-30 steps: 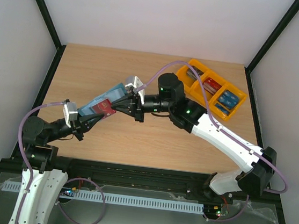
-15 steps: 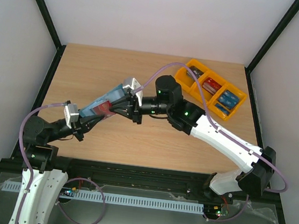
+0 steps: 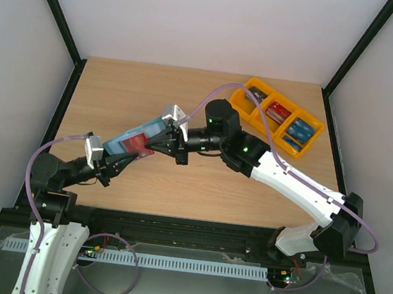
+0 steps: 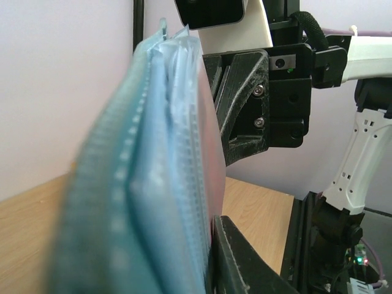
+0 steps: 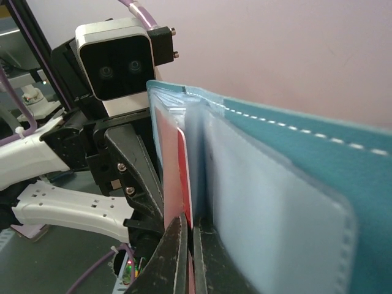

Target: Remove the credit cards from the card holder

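The wallet (image 3: 133, 133) is held up off the counter (image 3: 177, 187), its near end clenched in the left gripper (image 3: 113, 162). At the wallet's far end, the right gripper (image 3: 156, 142) pinches a red card (image 3: 138, 145). The card should slide out along the wallet's length, away from the left gripper.

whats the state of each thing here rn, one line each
left gripper: shut on card holder
right gripper: shut on red card
card holder: open, held up between both grippers
red card: sticking partly out of the holder
orange tray: holds loose cards, one colour per compartment
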### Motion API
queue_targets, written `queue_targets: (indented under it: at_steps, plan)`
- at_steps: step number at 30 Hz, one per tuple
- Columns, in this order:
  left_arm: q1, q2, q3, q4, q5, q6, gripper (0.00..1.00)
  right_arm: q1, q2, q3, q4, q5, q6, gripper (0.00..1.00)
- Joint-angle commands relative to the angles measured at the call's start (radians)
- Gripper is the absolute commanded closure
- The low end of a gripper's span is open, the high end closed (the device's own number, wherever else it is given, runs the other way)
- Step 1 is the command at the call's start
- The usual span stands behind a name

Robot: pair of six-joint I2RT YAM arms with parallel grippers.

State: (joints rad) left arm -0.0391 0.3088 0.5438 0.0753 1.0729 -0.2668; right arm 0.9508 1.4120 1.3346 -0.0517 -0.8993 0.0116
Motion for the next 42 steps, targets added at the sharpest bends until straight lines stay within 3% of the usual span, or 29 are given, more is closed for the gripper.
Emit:
queue_targets:
  at_steps: [1,9,12,16,25,30,36,42]
  plan:
    - [-0.004,-0.027,-0.032,0.098,0.014,-0.104,0.82,-0.022,-0.046,-0.010,0.041,0.051,0.026,0.98]
    - [-0.004,-0.033,-0.028,0.077,0.011,-0.108,0.80,-0.048,-0.060,-0.003,-0.009,0.084,0.007,0.98]
    - [-0.003,-0.032,-0.021,0.054,0.007,-0.090,0.84,-0.053,-0.055,0.017,-0.041,0.085,-0.010,0.98]
    - [-0.004,-0.032,-0.011,0.021,-0.038,-0.077,0.98,-0.090,-0.065,0.018,-0.062,0.105,-0.008,0.98]
    - [0.012,-0.065,-0.067,-0.018,-0.203,-0.153,0.98,-0.195,-0.099,-0.001,-0.043,0.171,0.051,0.98]
    - [0.028,-0.099,-0.126,-0.025,-0.292,-0.224,0.98,-0.301,-0.109,-0.058,0.125,0.266,0.261,0.98]
    - [0.061,-0.132,-0.195,-0.103,-0.572,-0.314,0.98,-0.473,-0.067,-0.100,0.148,0.616,0.632,0.98]
    - [0.094,-0.212,-0.209,-0.146,-0.728,-0.341,0.98,-0.627,-0.078,-0.331,0.351,0.827,1.028,0.98]
